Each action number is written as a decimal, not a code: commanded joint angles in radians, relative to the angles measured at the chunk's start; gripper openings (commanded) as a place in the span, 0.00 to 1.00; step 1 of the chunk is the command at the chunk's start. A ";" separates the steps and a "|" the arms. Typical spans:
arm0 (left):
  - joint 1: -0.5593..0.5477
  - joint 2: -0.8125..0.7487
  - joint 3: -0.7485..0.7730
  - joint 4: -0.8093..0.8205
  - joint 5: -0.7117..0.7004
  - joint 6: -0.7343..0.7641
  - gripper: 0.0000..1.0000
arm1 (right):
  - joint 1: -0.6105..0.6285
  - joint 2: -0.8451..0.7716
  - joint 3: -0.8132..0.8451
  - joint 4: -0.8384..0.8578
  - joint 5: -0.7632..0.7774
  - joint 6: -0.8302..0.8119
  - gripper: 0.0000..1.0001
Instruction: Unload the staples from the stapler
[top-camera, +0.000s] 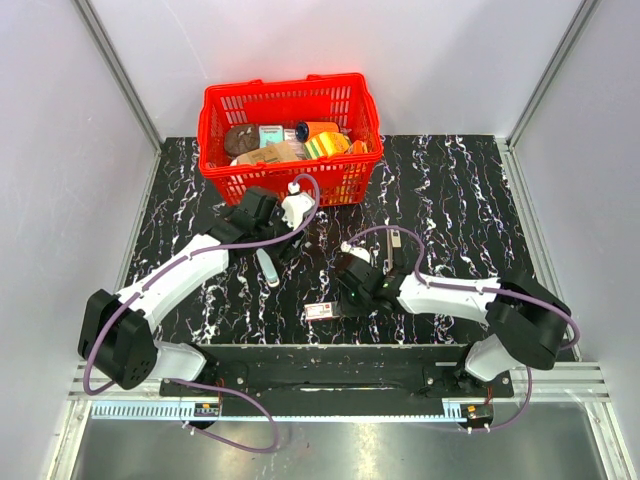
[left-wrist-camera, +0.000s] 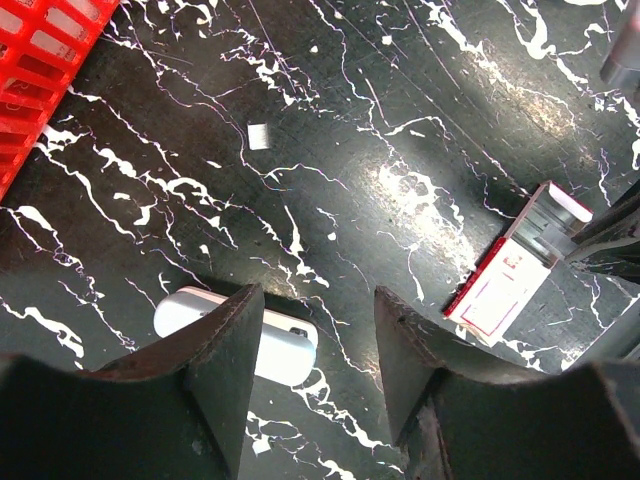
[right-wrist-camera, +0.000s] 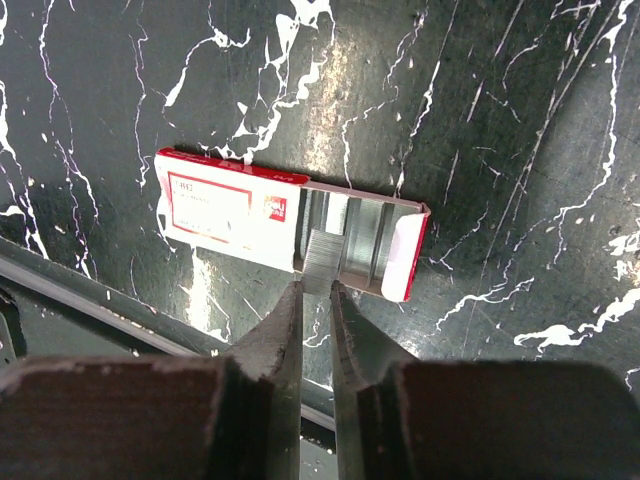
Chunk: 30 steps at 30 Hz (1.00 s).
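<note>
My right end effector squeezes the short silvery bar of staples | bar points straight out from its tips, above small red-and-white box | left end effector wide open, empty, farther.

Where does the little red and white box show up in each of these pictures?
Top external: box low centre, near the front edge.
Left wrist: box at right, tilted, drawer open.
Right wrist: box in the middle, drawer open rightward.
Shared landmark: the black white-veined table under it.
</note>
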 joint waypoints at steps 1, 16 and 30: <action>0.005 -0.028 0.014 0.014 0.027 -0.011 0.53 | 0.010 0.020 0.052 0.017 0.027 -0.017 0.08; 0.005 -0.046 0.008 0.016 0.024 -0.014 0.53 | 0.010 0.051 0.073 0.006 0.023 -0.029 0.15; 0.005 -0.057 0.006 0.012 0.024 -0.014 0.53 | 0.011 0.045 0.072 -0.006 0.017 -0.026 0.32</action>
